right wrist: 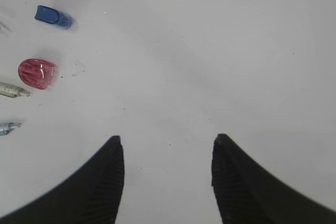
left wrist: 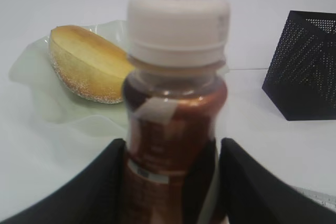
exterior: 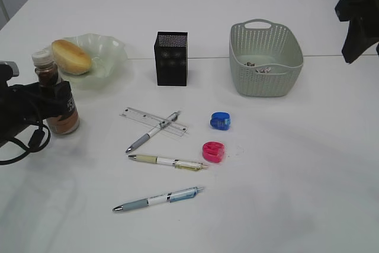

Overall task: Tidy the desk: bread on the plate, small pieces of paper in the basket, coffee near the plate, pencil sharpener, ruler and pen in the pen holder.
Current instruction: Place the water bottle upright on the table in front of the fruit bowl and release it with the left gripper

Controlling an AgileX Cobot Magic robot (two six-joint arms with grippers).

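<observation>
The coffee (exterior: pixel 56 96), a brown bottle with a white cap, stands upright on the desk (exterior: pixel 284 164) just in front of the plate (exterior: pixel 112 57). My left gripper (exterior: pixel 59 103) surrounds it with the jaws apart. In the left wrist view the coffee (left wrist: pixel 173 103) fills the space inside my left gripper (left wrist: pixel 172 150), with a pale sliver beside the right finger. The bread (exterior: pixel 71 56) lies on the plate. Grey scraps of paper (exterior: pixel 260 68) lie in the basket (exterior: pixel 265 39). The pen holder (exterior: pixel 171 58) stands mid-desk. My right gripper (right wrist: pixel 165 142) hangs open over bare desk.
On the desk in front of the pen holder lie a clear ruler (exterior: pixel 139 115), three pens (exterior: pixel 153 131) (exterior: pixel 169 161) (exterior: pixel 159 198), a blue sharpener (exterior: pixel 219 121) and a pink sharpener (exterior: pixel 213 151). The right arm (exterior: pixel 358 19) is raised at the far right edge.
</observation>
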